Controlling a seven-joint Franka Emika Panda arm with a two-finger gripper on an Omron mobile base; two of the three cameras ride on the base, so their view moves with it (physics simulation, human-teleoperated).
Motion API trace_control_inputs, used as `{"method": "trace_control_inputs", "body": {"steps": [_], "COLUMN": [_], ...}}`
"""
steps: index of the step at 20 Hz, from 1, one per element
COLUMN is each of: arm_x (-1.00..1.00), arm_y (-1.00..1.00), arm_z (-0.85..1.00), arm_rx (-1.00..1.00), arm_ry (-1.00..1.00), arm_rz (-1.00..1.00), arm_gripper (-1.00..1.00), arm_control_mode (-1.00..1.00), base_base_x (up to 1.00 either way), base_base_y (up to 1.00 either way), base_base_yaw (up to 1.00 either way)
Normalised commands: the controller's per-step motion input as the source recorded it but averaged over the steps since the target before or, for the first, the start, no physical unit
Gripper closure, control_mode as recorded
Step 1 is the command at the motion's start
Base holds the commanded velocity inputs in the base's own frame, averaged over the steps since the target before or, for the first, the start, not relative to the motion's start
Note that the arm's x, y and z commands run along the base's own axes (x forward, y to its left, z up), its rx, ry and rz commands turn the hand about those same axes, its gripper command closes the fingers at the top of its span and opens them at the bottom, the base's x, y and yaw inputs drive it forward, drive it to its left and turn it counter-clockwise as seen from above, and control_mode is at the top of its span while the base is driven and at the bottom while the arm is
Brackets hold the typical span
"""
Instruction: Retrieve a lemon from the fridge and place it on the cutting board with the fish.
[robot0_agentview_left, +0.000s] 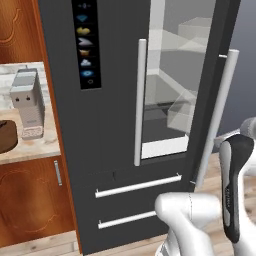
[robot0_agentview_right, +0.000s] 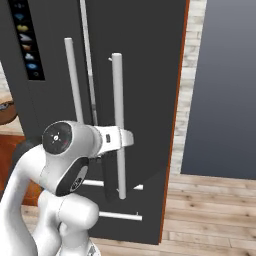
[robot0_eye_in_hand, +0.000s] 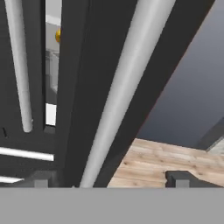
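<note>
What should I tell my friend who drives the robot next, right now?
Gripper: open, its fingertips either side of the right door's white handle, not clamped on it.
Fridge: right door swung partly open, pale shelves showing through the gap.
Lemon: a yellow bit peeks through the door gap in the hand view, inside the fridge.
Cutting board: dark brown edge on the counter left of the fridge.
Done: door part open.
Left: reach in, take the lemon, carry it to the board.

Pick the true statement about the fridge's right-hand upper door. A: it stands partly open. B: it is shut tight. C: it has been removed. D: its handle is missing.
A: in the left base view the fridge door stands swung outward, showing pale shelves inside.
</note>
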Motion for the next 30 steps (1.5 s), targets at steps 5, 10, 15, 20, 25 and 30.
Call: {"method": "trace_control_inputs", "body": {"steps": [5, 10, 15, 20, 25, 30], "arm_x": [-0.42, -0.12, 0.13, 0.69, 0.64, 0.61], "arm_y": [0.38, 0.43, 0.86, 0.94, 0.02, -0.13], "arm_z": [0.52, 0.68, 0.05, 0.09, 0.0, 0.0], "arm_rx": [-0.42, -0.5, -0.61, -0.52, -0.07, 0.02], "arm_ry": [0.23, 0.27, 0.43, 0.59, 0.34, 0.39], "arm_rz": [0.0, 0.0, 0.07, 0.15, 0.01, 0.03], "arm_gripper": [-1.0, -1.0, -1.0, -1.0, -1.0, -1.0], "arm_control_mode": [-1.0, -1.0, -1.0, -1.0, -1.0, -1.0], "base_base_x": [0.0, 0.0, 0.0, 0.0, 0.0, 0.0], "base_base_y": [0.0, 0.0, 0.0, 0.0, 0.0, 0.0], "base_base_yaw": [0.0, 0.0, 0.0, 0.0, 0.0, 0.0]}}
